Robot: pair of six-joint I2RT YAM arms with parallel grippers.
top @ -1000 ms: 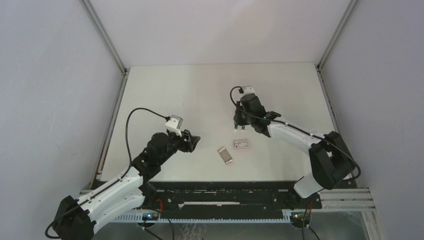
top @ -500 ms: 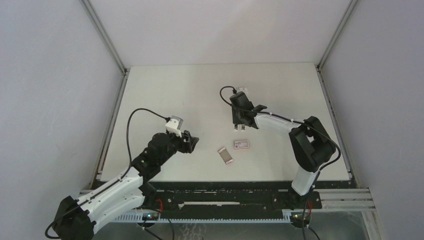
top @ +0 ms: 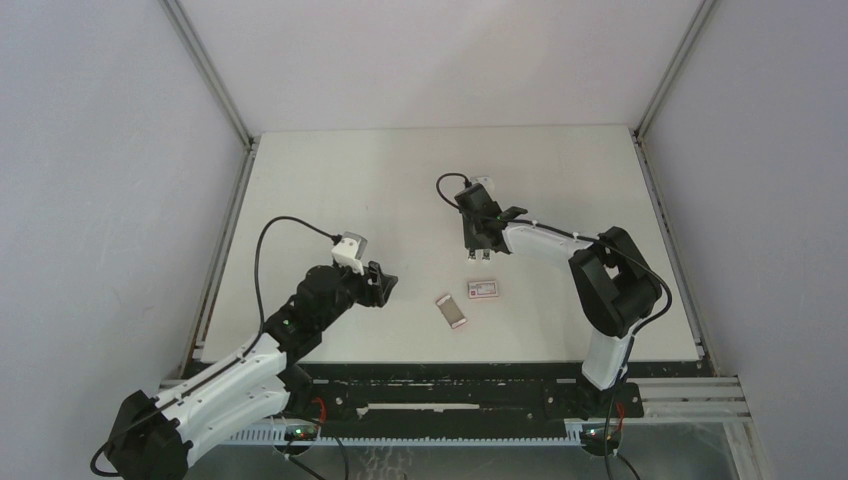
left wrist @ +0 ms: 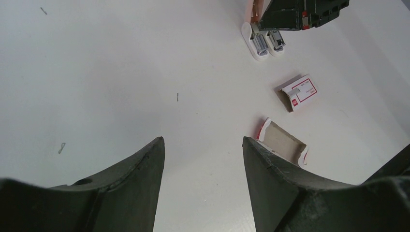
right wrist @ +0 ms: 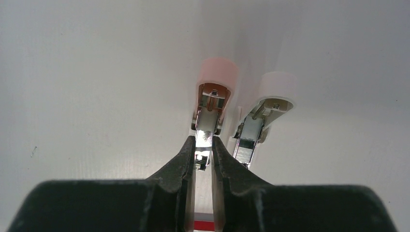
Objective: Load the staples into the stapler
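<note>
Between right hand's [right wrist: 203,145] matte fingers [right wrist: 180,166] — strip of staples, over glossy pink stapler [right wrist: 217,77] (chrome-railed)

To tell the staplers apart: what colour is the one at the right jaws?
Pale pink stapler, clearest in right wrist view.

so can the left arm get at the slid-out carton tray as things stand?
Probably yes. The tray lies on bare table just ahead and right of the open left gripper, nothing between. The right gripper is farther off, shut on a strip of staples at the pink stapler.
</note>
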